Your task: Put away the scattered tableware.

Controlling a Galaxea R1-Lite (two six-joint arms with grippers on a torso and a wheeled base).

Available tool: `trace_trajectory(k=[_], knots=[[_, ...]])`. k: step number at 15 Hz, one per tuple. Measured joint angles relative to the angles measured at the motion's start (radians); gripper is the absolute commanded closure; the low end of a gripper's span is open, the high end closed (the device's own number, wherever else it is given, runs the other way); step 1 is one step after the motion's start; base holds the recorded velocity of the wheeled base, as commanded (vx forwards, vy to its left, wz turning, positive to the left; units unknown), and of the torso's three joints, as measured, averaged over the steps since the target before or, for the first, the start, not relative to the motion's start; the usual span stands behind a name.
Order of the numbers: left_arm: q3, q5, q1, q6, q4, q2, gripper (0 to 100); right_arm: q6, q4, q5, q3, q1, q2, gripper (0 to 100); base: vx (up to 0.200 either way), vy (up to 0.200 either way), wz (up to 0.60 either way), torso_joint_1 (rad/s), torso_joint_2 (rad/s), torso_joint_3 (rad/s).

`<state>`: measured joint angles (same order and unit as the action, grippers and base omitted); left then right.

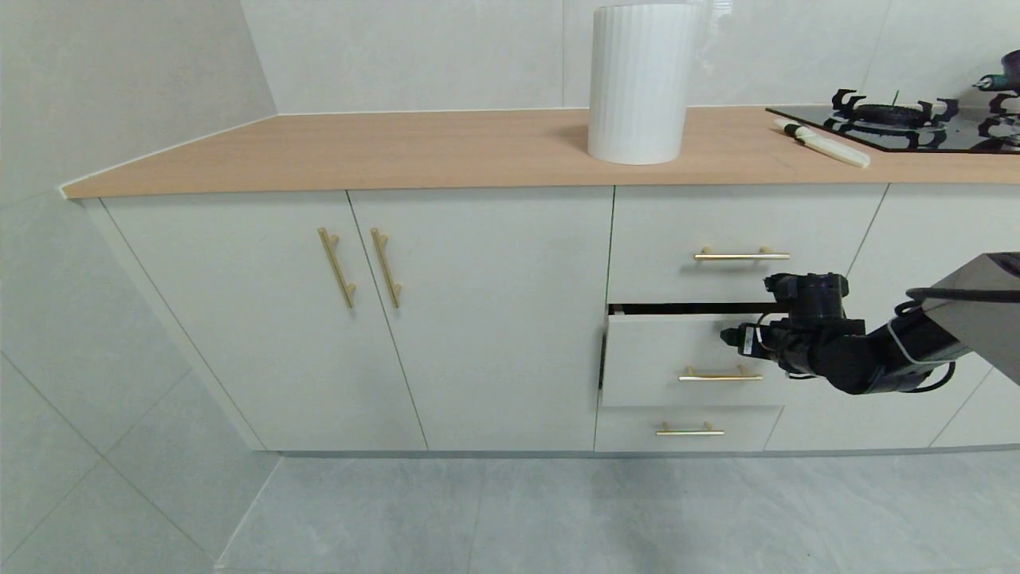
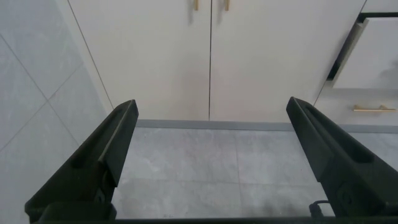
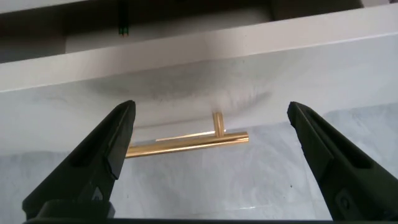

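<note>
The white ribbed container [image 1: 640, 80] on the countertop [image 1: 358, 151] is cut by the upper edge, so its top cannot be seen. The gas hob [image 1: 908, 126] runs out past the right edge. The middle drawer [image 1: 685, 359] stands a little open, but its inside is dark; in the right wrist view a small green thing [image 3: 123, 27] lies in there, too small to name. One end of the drawer's brass handle [image 3: 186, 142] is hidden behind a finger [image 3: 99, 158] of the right gripper [image 3: 211, 115].

Grey tiled floor [image 1: 510, 518], pale tiled walls [image 1: 398, 48], white cabinets [image 1: 478, 319], wooden countertop [image 1: 398, 147].
</note>
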<state>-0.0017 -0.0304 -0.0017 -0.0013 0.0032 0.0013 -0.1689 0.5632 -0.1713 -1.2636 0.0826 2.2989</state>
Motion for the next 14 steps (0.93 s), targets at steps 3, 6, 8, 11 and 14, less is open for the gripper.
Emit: trace_trajectory(k=[3, 6, 8, 11, 14], knots=[[0.0, 0.0, 0.0, 0.0, 0.0, 0.0, 0, -0.003, 0.059, -0.001, -0.008, 0.002, 0.022, 0, 0.0, 0.0, 0.0, 0.0, 0.0, 0.0], [0.0, 0.0, 0.0, 0.0, 0.0, 0.0, 0, -0.026, 0.061, -0.045, -0.04, 0.006, 0.048, 0, 0.0, 0.0, 0.0, 0.0, 0.0, 0.0], [0.0, 0.0, 0.0, 0.0, 0.0, 0.0, 0, -0.054, 0.061, -0.061, -0.075, 0.008, 0.067, 0, 0.0, 0.0, 0.0, 0.0, 0.0, 0.0], [0.0, 0.0, 0.0, 0.0, 0.0, 0.0, 0, -0.089, 0.064, -0.09, -0.128, 0.008, 0.097, 0, 0.0, 0.0, 0.0, 0.0, 0.0, 0.0], [0.0, 0.0, 0.0, 0.0, 0.0, 0.0, 0, -0.092, 0.08, -0.114, -0.16, 0.008, 0.124, 0, 0.0, 0.0, 0.0, 0.0, 0.0, 0.0]])
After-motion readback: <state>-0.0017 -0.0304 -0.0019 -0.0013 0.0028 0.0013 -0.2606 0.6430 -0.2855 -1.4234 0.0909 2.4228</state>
